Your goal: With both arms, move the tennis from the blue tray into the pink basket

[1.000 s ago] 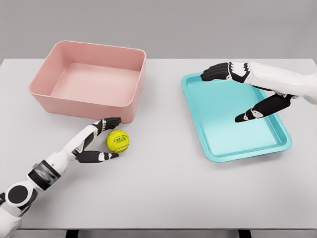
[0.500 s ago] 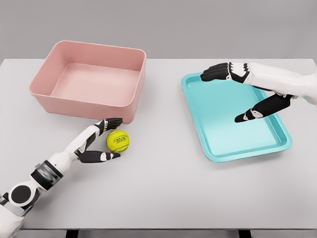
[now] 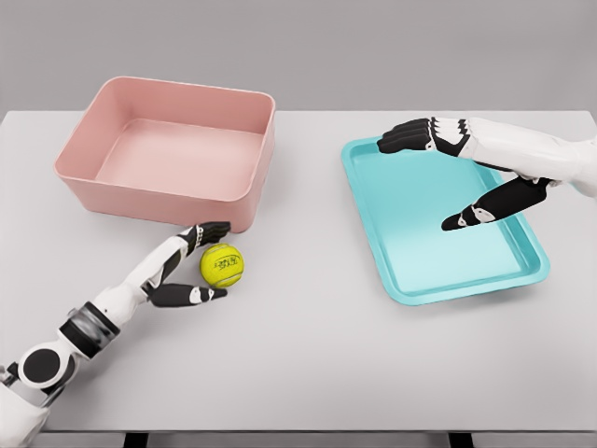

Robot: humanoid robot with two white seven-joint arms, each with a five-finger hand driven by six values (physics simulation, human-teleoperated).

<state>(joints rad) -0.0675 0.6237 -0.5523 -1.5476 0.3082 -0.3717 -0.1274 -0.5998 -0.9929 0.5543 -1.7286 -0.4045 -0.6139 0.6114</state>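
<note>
A yellow-green tennis ball (image 3: 222,265) lies on the grey table just in front of the pink basket (image 3: 89,177). My left hand (image 3: 207,262) is around its left side, fingers above and thumb below, spread and not closed on it. The blue tray (image 3: 401,280) sits at the right with nothing in it. My right hand (image 3: 424,177) hovers open over the tray's far part, fingers pointing left.
The pink basket holds nothing and its near wall stands right behind the ball. The table's front edge runs along the bottom of the view.
The left arm has slid slightly forward and right along the table; the ball and the right hand have barely moved.
</note>
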